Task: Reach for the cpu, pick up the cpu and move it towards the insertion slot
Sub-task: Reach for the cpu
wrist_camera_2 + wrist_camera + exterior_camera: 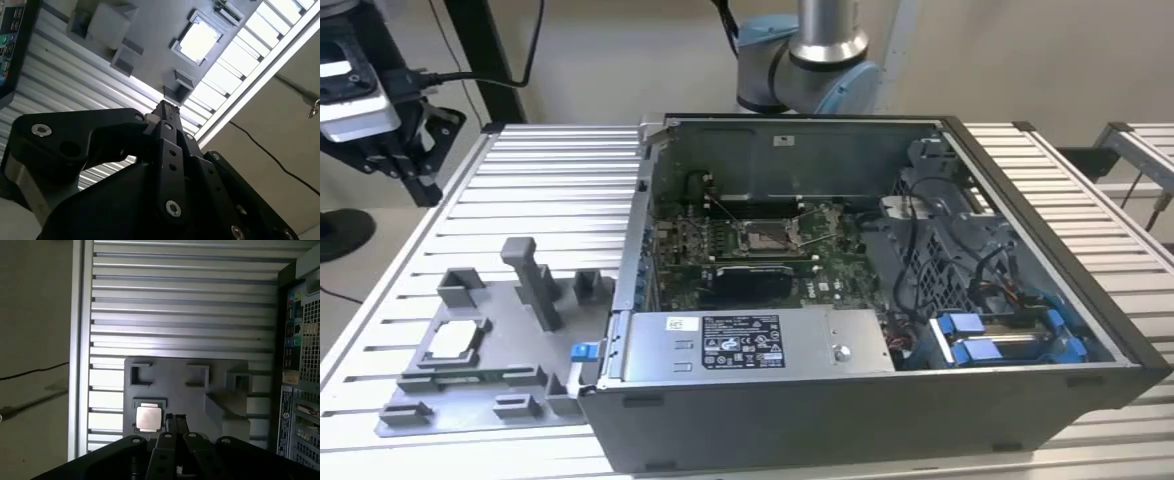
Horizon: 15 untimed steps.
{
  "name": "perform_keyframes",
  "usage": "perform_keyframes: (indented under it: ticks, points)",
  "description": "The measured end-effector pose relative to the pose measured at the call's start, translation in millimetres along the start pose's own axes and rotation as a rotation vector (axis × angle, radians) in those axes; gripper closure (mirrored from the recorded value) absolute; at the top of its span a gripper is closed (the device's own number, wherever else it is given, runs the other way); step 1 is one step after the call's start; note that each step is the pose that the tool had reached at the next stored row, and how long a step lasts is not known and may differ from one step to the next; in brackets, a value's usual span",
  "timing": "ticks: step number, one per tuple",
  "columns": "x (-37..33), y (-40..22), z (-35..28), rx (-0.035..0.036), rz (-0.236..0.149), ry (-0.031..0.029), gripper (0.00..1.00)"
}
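First wrist view showed the small silvery square cpu (pixel 149 418) seated untouched in the grey plastic tray (pixel 167 374); the black gripper (pixel 174 417) hung above, fingers together and empty (reach only begun). Pickup and carry to the silver-framed insertion slot (pixel 767 235) were not yet done.

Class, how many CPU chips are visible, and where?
1. The cpu lies in the tray, on the exterior view's left of the computer case; others may be hidden.

Black gripper (pixel 164 106) looms up front, fingers drawn together to one tip, nothing between them. Beyond it the cpu (pixel 200 40) lies flat in a recess of the grey tray (pixel 150 30) on the ribbed table (pixel 65 75), apart from that tip.
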State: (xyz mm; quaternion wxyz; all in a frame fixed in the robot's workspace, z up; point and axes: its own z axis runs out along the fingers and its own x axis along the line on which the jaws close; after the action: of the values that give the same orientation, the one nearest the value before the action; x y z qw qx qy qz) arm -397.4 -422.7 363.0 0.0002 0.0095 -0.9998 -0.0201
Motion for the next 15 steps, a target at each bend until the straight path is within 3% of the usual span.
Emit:
perform_keyframes:
  ticks: [3,6,11,12,15]
  points:
    - [10.1,-1.8,3.8,0.0000,0.000,-0.0001,1.00]
    - [12.6,-3.5,7.1,-0.0001,0.000,0.0000,1.00]
    - [12.8,-3.6,7.0,0.0001,0.000,0.0001,1.00]
    - [12.8,-3.6,7.1,0.0000,0.000,0.0000,0.00]
    - [12.9,-3.5,7.1,0.0000,0.000,0.0000,0.00]
